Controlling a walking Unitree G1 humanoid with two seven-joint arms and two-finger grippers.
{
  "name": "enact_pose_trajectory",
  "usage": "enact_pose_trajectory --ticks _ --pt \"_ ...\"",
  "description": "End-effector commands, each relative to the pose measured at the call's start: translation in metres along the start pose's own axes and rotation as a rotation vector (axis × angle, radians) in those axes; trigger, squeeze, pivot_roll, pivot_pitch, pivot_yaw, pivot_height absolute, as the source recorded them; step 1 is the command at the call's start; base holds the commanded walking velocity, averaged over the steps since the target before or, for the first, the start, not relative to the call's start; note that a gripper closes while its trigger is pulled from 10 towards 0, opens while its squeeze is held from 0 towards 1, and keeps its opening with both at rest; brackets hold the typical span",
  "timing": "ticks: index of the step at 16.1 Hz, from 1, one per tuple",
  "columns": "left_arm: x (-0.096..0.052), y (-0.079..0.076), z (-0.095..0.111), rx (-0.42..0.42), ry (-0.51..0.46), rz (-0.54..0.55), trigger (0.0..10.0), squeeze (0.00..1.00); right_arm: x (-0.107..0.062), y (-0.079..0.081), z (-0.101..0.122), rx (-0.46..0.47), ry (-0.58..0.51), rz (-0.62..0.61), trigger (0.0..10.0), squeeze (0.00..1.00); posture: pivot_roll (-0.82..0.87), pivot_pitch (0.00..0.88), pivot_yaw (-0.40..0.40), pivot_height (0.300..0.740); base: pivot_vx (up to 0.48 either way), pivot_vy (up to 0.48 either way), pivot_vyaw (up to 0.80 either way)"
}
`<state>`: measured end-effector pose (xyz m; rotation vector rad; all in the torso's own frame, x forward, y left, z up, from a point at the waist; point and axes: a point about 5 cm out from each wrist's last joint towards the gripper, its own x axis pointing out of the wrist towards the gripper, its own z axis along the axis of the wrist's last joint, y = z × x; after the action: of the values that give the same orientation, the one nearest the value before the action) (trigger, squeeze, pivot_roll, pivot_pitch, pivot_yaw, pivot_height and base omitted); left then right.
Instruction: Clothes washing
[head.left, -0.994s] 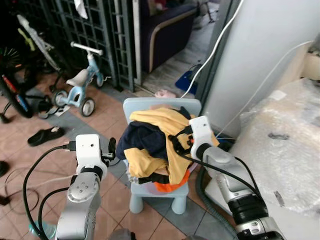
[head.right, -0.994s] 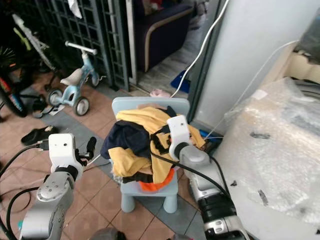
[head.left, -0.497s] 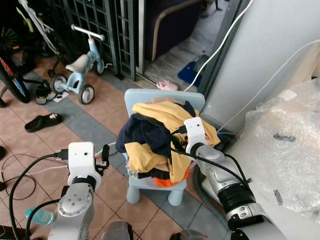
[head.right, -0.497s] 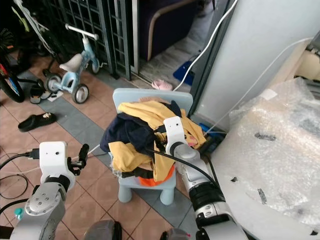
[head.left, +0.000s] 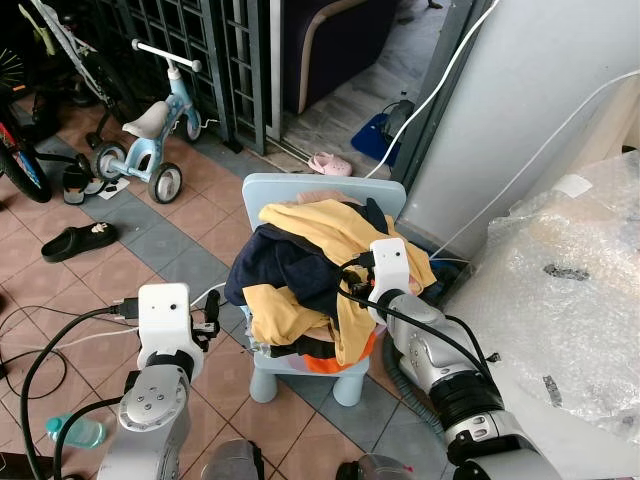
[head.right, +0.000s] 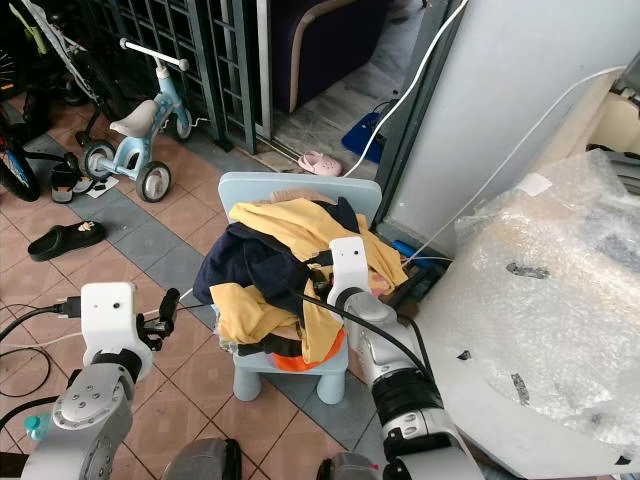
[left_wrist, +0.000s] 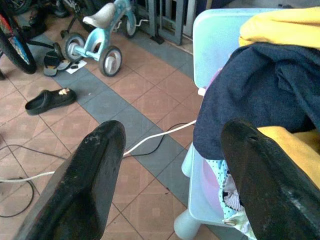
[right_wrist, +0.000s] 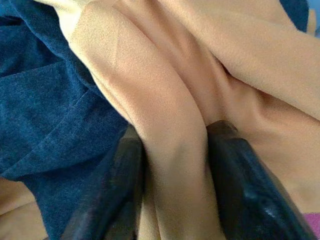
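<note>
the right end effector (right_wrist: 172, 200) is pinched on a fold of the yellow garment (right_wrist: 165, 125), the cloth bunched up between its two black fingers (right_wrist: 240, 185), with the dark blue garment (right_wrist: 45, 115) lying right beside that fold. both belong to the pile of clothes (head.left: 310, 280) heaped on the small light-blue chair (head.left: 320, 195), directly under and around this end effector. the left end effector (left_wrist: 170, 175) hovers with its fingers spread wide and nothing between them, just beside the chair's edge, where the blue cloth hangs over. the load looks soft, limp and light piece by piece, but the pieces are tangled and draped over one another, so i judge that lifting by one fold will stretch the yellow garment long and likely drag the blue one and an orange piece (head.left: 340, 362) with it, or spill some onto the tiled floor (head.left: 190, 225). a thick gathered fold near the middle of the heap seems the safest hold; a thin edge would probably slip out. the left end effector could take the blue bulk nearest it to support the bundle.
</note>
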<state>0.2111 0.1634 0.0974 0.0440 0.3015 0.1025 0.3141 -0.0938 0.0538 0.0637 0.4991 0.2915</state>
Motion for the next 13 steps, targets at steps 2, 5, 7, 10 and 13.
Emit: enact_pose_trajectory --ticks 2,5,7,10,13 --pt "0.001 0.001 0.002 -0.002 -0.004 0.02 10.0 0.0 -0.001 0.002 -0.006 0.042 0.018 0.017 0.0 0.0 0.09 0.088 -0.078 0.74 0.0 0.0 0.0" --pt "0.005 0.001 0.002 -0.009 0.0 0.022 10.0 0.0 0.0 0.005 -0.003 0.083 0.006 0.038 0.0 0.0 0.08 0.072 -0.081 0.74 0.0 0.0 0.0" --pt "0.009 -0.001 0.004 -0.01 -0.008 0.018 10.0 0.0 -0.002 0.008 0.003 0.126 -0.038 0.074 0.0 0.0 0.08 0.057 -0.084 0.74 0.0 0.0 0.0" --pt "0.015 -0.004 0.008 -0.026 -0.03 0.004 10.0 0.0 -0.014 0.017 0.023 0.201 -0.174 0.166 0.0 0.0 0.07 0.027 -0.075 0.74 0.0 0.0 0.0" --pt "0.022 -0.005 0.017 -0.013 -0.095 0.008 10.0 0.0 -0.041 0.019 0.057 0.162 -0.392 0.211 0.0 0.0 0.05 0.0 -0.065 0.74 0.0 0.0 0.0"
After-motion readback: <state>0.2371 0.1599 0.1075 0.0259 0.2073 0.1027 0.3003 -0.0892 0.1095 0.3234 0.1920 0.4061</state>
